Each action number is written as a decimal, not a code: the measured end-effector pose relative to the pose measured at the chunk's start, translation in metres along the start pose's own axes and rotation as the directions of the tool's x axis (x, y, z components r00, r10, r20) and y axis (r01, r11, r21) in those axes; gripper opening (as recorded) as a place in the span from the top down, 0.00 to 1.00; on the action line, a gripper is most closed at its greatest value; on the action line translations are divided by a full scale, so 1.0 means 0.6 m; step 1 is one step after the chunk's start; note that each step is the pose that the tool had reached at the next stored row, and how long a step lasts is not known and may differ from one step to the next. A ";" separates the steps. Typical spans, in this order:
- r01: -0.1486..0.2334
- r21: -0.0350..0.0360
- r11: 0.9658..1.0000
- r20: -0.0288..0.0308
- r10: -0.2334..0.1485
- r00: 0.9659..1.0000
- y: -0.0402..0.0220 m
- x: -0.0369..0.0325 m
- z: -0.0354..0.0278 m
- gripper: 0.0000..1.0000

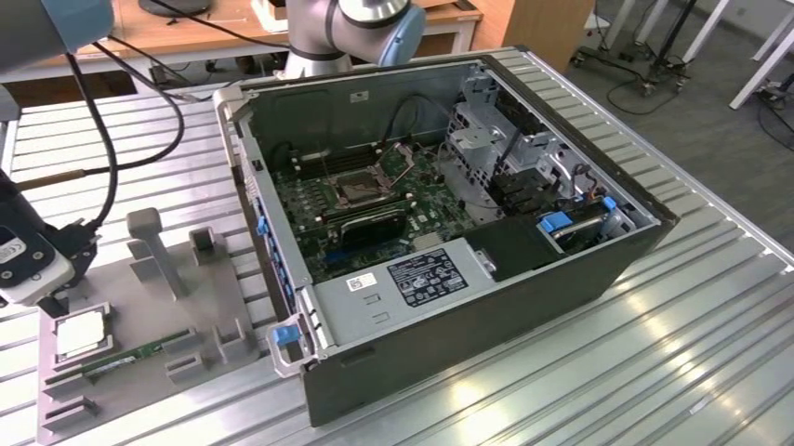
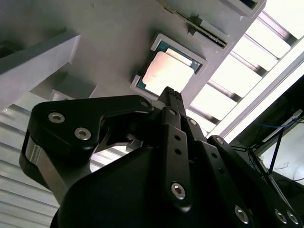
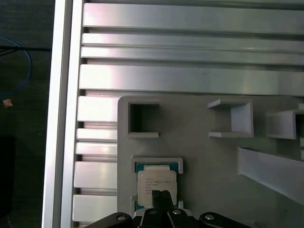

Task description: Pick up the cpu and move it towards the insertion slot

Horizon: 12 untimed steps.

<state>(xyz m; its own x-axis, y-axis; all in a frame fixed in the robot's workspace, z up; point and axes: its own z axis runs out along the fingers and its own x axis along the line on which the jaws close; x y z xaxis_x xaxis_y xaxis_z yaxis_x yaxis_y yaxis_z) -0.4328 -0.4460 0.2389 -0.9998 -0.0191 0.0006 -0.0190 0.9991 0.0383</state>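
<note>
In the exterior view, my gripper hangs just above the cpu, a flat silvery square seated in a matte grey fixture tray. Both are well apart from the insertion slot.

In the second wrist view, the black bolted pincer looks closed, empty, and hides the cpu's near edge.

In the first wrist view, its tip overlaps the pale lid.
</note>
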 end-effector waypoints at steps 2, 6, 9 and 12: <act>0.000 0.000 1.000 0.000 0.000 1.000 0.000 0.000 0.001 0.89; 0.000 0.000 1.000 0.000 0.000 1.000 -0.003 0.000 0.003 0.89; 0.000 0.000 1.000 0.000 0.000 1.000 -0.006 0.000 0.005 0.89; 0.000 0.000 1.000 0.000 0.000 1.000 -0.007 0.000 0.006 0.89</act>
<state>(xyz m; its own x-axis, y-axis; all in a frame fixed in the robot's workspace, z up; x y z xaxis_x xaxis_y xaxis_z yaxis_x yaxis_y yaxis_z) -0.4327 -0.4502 0.2352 -0.9998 -0.0192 0.0005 -0.0191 0.9991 0.0383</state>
